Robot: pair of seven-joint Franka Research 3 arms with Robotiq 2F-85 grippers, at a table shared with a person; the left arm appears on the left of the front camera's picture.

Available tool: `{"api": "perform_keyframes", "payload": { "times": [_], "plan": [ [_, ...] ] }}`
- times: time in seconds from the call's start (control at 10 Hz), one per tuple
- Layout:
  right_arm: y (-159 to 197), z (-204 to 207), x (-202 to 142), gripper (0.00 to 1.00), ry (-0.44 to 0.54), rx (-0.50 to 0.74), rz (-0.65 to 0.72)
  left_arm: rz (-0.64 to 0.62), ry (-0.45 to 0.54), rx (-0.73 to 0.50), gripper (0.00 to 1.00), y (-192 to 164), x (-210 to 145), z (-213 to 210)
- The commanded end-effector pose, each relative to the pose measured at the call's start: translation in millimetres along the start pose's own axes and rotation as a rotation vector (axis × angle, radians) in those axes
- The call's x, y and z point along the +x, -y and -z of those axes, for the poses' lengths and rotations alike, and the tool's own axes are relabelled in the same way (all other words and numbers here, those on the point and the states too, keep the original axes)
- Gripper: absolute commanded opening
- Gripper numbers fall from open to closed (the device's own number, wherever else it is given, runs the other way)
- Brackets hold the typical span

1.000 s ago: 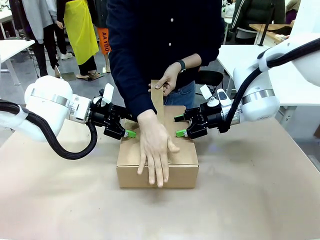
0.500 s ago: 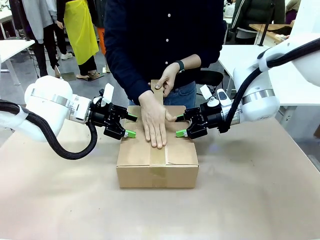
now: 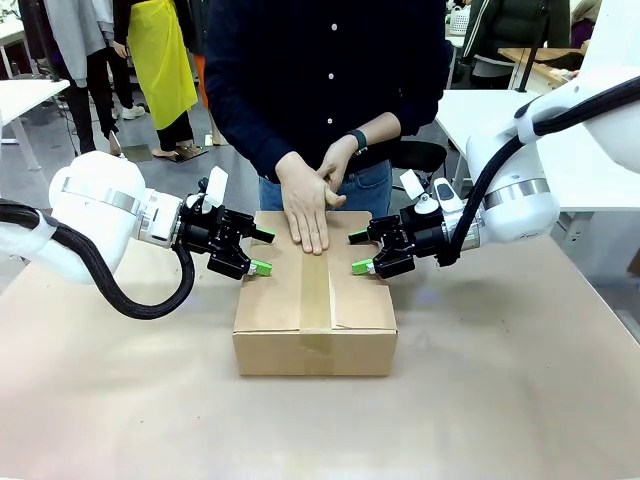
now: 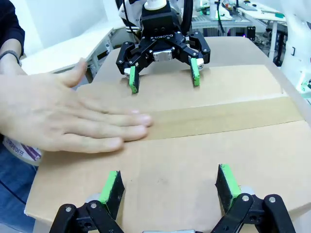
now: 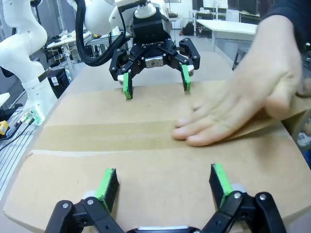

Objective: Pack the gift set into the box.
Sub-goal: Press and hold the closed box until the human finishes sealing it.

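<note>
Both jaws stand open, gripping nothing. Left gripper holds its green pads just above the left top edge of the box; right gripper does likewise above the right top edge, so the two face each other across the lid. From the left wrist view, left gripper hovers over the near flap with the right gripper opposite.

Brown corrugated cardboard, the box sits at the table's middle with its flaps folded shut. A strip of tan tape runs along the centre seam and down the front face.

A person's hand lies flat, fingers together, on the tape at the far end of the lid. Their other hand is just behind it.
</note>
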State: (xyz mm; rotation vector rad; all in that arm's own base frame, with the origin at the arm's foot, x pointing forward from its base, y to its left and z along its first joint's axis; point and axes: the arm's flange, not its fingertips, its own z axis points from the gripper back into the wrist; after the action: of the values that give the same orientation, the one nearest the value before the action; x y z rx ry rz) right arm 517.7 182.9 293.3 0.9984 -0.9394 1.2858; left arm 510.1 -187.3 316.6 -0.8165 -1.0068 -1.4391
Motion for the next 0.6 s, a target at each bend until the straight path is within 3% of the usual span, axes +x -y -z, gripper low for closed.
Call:
{"api": "perform_keyframes", "payload": {
  "times": [0.0, 0.5],
  "plan": [
    [0.0, 1.4, -0.6, 1.00, -0.007, -0.004, 0.004, 0.019, 0.002, 0.004, 1.00, 1.7, -3.0, 0.6],
    [0.0, 1.4, -0.6, 1.00, -0.007, -0.004, 0.004, 0.019, 0.002, 0.004, 1.00, 1.7, -3.0, 0.6]
  ]
}}
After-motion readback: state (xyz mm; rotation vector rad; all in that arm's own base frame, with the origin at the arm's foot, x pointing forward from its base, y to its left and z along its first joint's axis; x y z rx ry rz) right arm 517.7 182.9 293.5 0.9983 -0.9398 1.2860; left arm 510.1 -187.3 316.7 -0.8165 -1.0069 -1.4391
